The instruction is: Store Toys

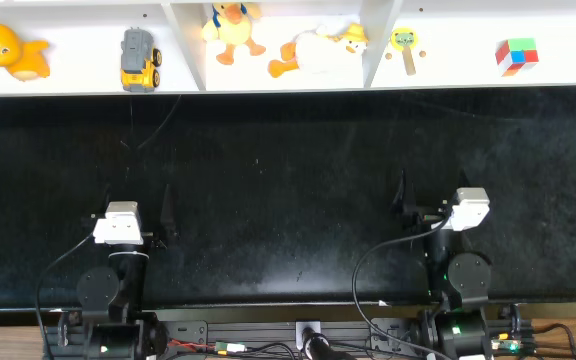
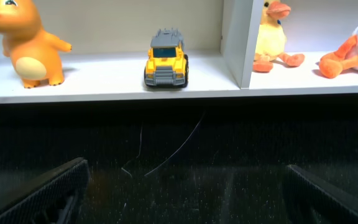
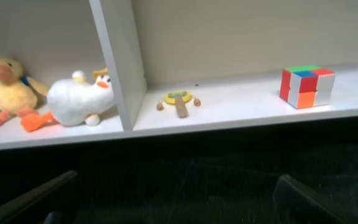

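**Toys shelved — both my claws slack**

The white shelf (image 1: 288, 85) stands across the black mat (image 1: 288, 180), well ahead of me.

- **Left bay**, facing my left claw (image 2: 185, 193), spread and holding nothing: orange figure (image 2: 27, 43), yellow truck (image 2: 166, 57) nose-on.
- **Middle bay:** white duck (image 3: 76, 99), yellow duck (image 3: 8, 90).
- **Right bay**, facing my right claw (image 3: 173, 199), spread too: cube (image 3: 306, 86), wooden rattle (image 3: 179, 101).

Storing looks done.

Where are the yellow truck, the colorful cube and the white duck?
yellow truck (image 2: 166, 62): left wrist view, on its front.
colorful cube (image 3: 306, 87): right wrist view, on its middle.
white duck (image 3: 76, 99): right wrist view, on its body.
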Controlling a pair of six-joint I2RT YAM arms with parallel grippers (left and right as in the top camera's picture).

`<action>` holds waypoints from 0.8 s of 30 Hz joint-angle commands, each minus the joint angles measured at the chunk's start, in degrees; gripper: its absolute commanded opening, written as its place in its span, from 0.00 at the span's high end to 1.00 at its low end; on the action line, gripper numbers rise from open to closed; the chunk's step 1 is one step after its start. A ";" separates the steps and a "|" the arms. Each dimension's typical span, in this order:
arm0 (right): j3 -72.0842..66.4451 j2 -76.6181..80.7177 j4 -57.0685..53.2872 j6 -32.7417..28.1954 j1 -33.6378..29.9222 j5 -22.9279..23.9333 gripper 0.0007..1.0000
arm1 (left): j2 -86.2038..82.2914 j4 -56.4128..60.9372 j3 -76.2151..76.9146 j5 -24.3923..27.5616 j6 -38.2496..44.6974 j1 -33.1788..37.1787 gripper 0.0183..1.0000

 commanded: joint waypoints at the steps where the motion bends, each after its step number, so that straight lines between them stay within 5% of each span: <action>1: -0.76 -6.54 -5.44 0.39 0.22 0.81 0.00 | -0.57 -0.22 -0.11 -0.26 -0.42 -0.22 0.00; 24: -0.79 -12.17 -10.60 0.44 0.22 0.26 0.00 | -0.57 -0.22 -0.11 -0.26 -0.42 -0.22 0.00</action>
